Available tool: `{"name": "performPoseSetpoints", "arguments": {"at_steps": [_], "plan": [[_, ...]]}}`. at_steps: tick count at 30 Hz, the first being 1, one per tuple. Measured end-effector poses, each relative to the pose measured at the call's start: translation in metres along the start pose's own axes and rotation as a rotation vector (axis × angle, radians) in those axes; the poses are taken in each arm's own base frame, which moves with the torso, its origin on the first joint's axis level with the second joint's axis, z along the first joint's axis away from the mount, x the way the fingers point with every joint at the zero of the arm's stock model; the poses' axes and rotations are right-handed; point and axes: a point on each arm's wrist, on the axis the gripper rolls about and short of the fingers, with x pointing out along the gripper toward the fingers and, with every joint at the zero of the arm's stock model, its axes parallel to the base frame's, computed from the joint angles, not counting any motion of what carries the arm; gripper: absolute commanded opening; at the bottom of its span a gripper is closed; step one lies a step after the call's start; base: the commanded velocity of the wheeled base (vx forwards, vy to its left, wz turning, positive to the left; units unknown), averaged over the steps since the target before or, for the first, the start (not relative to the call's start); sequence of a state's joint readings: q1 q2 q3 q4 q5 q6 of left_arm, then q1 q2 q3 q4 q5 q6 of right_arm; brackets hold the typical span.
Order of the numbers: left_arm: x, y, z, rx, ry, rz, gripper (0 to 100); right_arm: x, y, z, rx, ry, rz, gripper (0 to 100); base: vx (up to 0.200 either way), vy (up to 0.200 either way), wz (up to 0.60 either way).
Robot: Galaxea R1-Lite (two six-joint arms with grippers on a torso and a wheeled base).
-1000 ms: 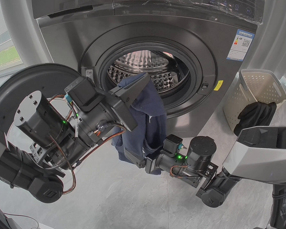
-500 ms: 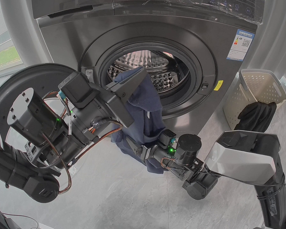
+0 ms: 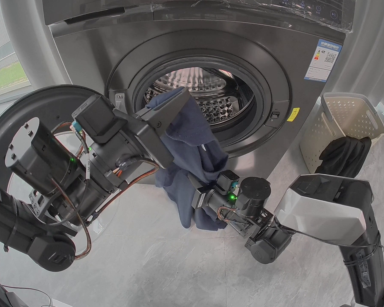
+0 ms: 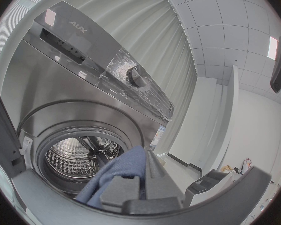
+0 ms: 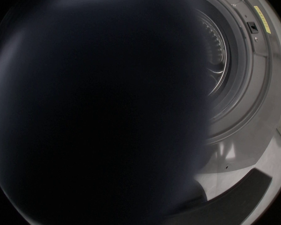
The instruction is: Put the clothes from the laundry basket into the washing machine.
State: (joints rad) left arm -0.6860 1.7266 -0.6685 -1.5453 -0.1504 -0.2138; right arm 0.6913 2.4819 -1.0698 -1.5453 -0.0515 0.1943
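We face the grey steel front-loading washing machine (image 3: 94, 52), with its round dark door (image 3: 42, 103) swung open at 9 o'clock of the drum mouth. At 4 o'clock of that mouth stands the white perforated plastic laundry basket (image 3: 350, 111), a black garment (image 3: 343, 154) draped over its near rim. The navy blue cloth garment (image 3: 192, 133) hangs in front of the mouth's 7 o'clock edge, outside the drum. The left gripper (image 3: 179, 99) is clamped tight on the garment's top end. At 6 o'clock of it, the right gripper (image 3: 195, 184) sits buried in the garment's folds, and we cannot tell its grip.
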Motion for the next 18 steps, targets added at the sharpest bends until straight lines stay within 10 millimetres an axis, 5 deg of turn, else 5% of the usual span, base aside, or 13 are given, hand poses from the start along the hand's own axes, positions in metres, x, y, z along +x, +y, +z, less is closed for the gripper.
{"name": "performPoseSetpoints", "arguments": {"at_steps": [9, 18], "plan": [[-0.013, 0.024, -0.011, 0.029, 0.053, 0.117, 0, -0.031, -0.023, 0.043, -0.009, 0.009, -0.056, 0, 0.000, 0.000, 0.00], [-0.038, 0.051, -0.066, 0.019, 0.275, 0.224, 0, -0.070, -0.034, 0.098, -0.018, -0.037, -0.066, 0, 0.000, 0.000, 0.00]]}}
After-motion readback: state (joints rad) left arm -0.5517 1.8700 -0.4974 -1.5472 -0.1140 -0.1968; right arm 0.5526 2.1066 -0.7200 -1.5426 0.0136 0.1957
